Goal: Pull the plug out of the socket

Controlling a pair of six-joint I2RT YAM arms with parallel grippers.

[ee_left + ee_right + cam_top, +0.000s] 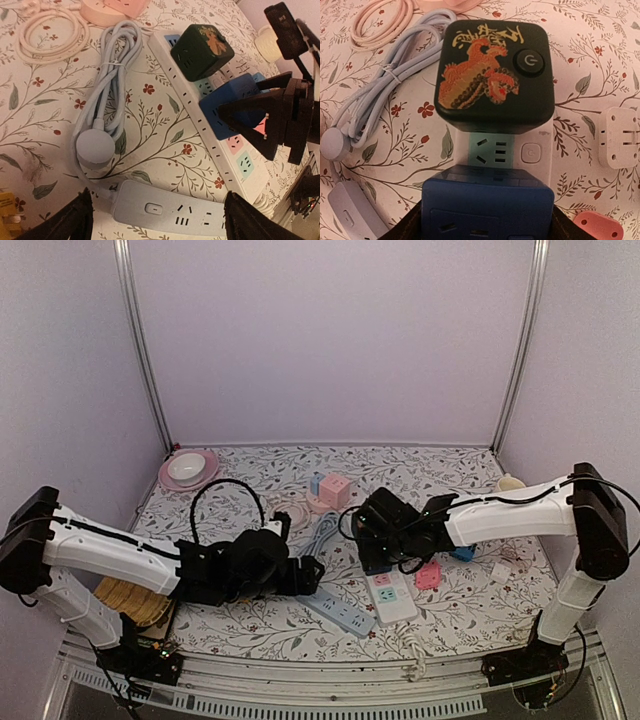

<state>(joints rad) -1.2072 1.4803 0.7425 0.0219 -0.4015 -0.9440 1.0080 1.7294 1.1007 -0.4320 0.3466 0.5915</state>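
The right gripper is squeezing the blue plug, which is sitting in the white strip on the bench, not yet pulled out. The left gripper is hanging open

Pink plate back left, bundled grey cable mid-table.

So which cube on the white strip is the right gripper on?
The blue cube, held between the fingers of the right gripper. The dark dragon cube, next along the strip, stands free.
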